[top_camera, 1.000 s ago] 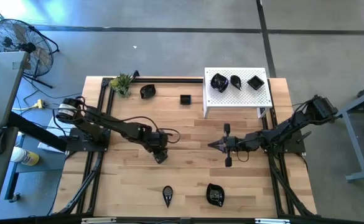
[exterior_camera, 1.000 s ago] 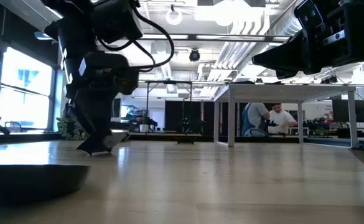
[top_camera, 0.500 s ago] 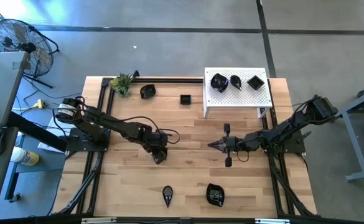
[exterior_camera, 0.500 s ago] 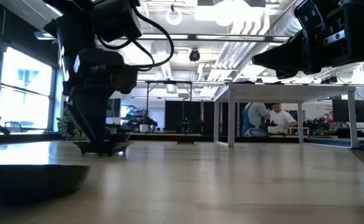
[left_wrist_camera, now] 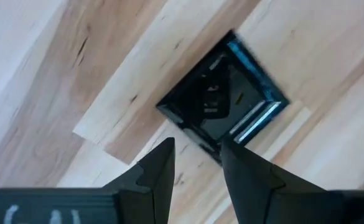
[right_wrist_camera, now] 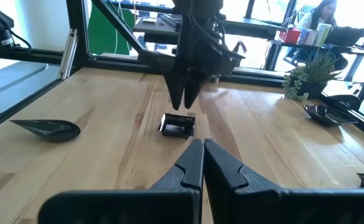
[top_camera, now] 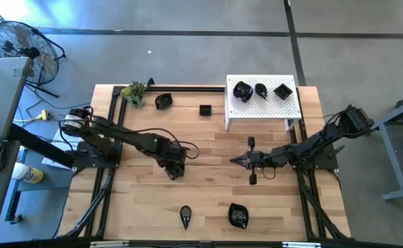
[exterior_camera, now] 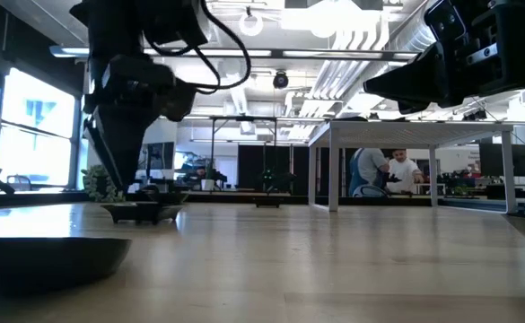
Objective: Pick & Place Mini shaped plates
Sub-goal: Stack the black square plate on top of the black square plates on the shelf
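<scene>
The left hand hung with its fingers apart just above a square mini plate lying flat on the surface near its middle, not touching it, while farther off the right hand waited with fingers together.

Left pincer points downward, parted; right pincer closed, level.

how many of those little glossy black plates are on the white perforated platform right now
3 glossy black mini plates sit on the white perforated platform: a wavy-edged one, a teardrop one and a square one, side by side in a row. None looks hidden.
</scene>
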`<state>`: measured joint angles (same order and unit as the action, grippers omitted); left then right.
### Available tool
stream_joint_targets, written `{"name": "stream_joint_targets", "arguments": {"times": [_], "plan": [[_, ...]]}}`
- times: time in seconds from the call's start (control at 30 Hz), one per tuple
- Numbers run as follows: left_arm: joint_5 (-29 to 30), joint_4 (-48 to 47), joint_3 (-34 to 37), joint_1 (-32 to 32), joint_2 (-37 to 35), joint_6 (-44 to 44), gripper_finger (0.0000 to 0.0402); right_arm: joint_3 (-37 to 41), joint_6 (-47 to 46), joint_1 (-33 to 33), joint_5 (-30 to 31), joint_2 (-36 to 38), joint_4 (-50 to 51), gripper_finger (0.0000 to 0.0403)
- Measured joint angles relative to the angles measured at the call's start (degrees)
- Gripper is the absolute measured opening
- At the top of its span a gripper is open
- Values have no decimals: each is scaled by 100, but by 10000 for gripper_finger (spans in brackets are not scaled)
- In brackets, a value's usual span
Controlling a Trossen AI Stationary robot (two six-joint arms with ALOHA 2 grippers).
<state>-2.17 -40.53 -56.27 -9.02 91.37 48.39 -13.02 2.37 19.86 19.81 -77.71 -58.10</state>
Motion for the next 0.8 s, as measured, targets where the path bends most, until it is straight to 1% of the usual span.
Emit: {"name": "stream_joint_targets", "arguments": {"times": [0.1, 0.2, 0.37, 0.6, 0.8], "plan": [[15, 62, 121, 0, 0, 142, 128, 0, 0, 0, 0, 0, 1, 0], [-9, 319, 265, 0, 0, 241, 121, 0, 0, 1, 0, 0, 0, 0], [-171, 738, 466, 0, 0, 280, 91, 0, 0, 0, 0, 0, 0, 0], [-136, 790, 509, 0, 0, 274, 52, 0, -2, -1, 125, 0, 1, 0], [-136, 894, 509, 0, 0, 325, 46, 0, -2, -1, 127, 0, 1, 0]]}}
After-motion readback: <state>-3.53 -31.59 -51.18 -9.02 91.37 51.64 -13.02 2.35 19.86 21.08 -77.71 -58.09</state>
